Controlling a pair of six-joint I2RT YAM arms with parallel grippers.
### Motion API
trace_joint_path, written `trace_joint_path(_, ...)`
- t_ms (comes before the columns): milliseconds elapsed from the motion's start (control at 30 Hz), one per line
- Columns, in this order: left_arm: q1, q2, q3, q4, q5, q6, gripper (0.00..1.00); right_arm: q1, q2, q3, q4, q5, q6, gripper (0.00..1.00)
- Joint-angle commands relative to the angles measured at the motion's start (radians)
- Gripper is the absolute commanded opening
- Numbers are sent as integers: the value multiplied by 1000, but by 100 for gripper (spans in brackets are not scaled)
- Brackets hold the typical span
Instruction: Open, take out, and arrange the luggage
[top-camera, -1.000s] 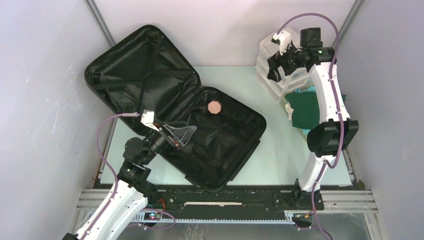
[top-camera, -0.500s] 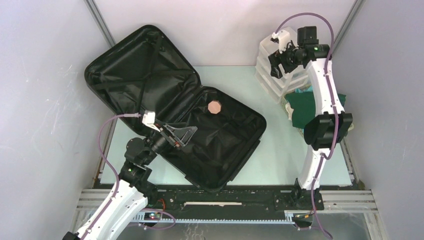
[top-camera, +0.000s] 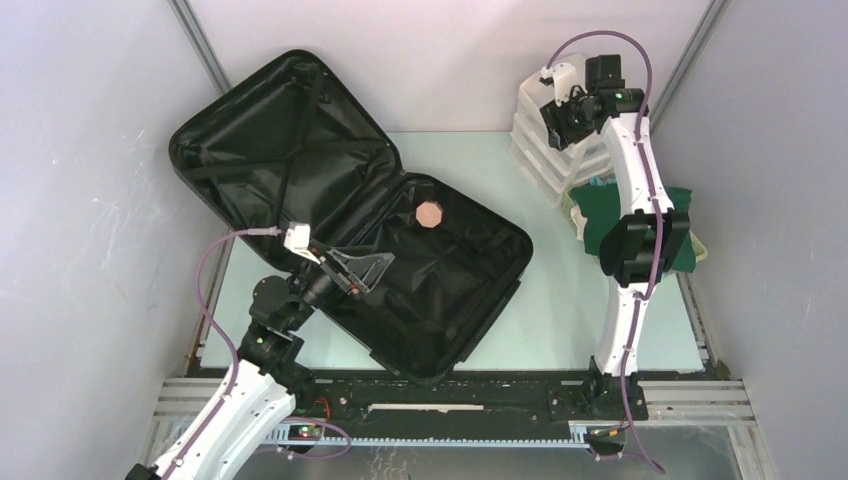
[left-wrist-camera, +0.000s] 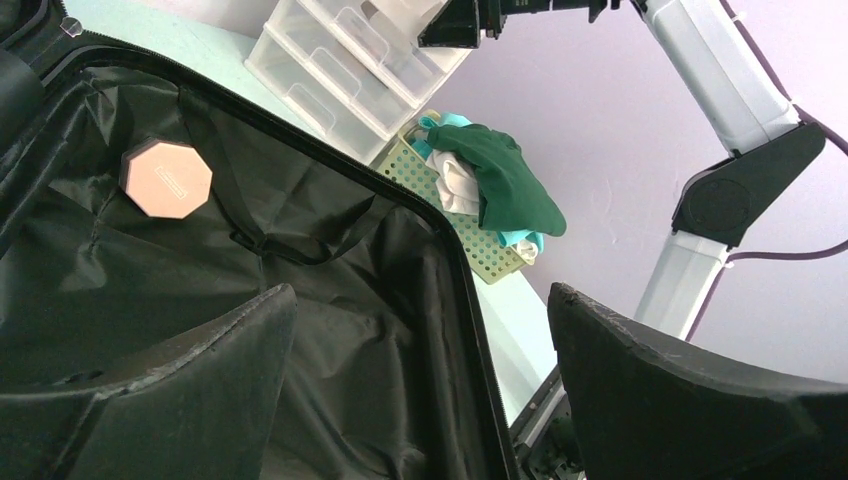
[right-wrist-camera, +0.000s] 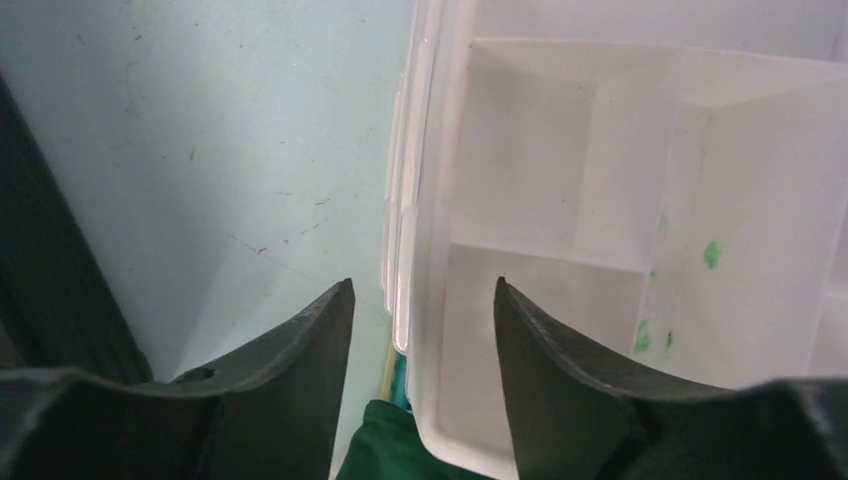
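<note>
The black luggage (top-camera: 300, 150) lies open, its lid leaning against the back-left wall and its base flat on the table. A pink octagonal item (top-camera: 430, 214) rests on the black lining (left-wrist-camera: 330, 330) and also shows in the left wrist view (left-wrist-camera: 166, 179). My left gripper (top-camera: 378, 270) hovers over the near side of the base, open and empty (left-wrist-camera: 422, 300). My right gripper (top-camera: 556, 125) is above the white drawer organizer (top-camera: 535, 150). Its jaws (right-wrist-camera: 423, 290) stand partly apart over the rim of the organizer's top tray (right-wrist-camera: 560, 150), holding nothing.
A pale yellow perforated basket (left-wrist-camera: 480, 250) with a dark green cloth (top-camera: 600, 215) and other clothes sits just in front of the organizer at the right. Grey walls close in on both sides. Bare table (top-camera: 560, 310) lies between the luggage and the right arm.
My right arm has moved down over the top of the organizer, and its jaws have narrowed. The left arm and the luggage have not moved.
</note>
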Motion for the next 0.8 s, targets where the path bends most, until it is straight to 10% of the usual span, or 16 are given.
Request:
trace_joint_path(0,6,8,-21,32,-16,-16,100,-2,32,41,29,24,10,58)
trace_joint_path(533,4,99,-21,171,51,-84,100,-9,5,64,-9,-99,35,2)
trace_joint_path(767,3,152,-27,241,69,-128,100,-23,-74,65,2,-193,97,0)
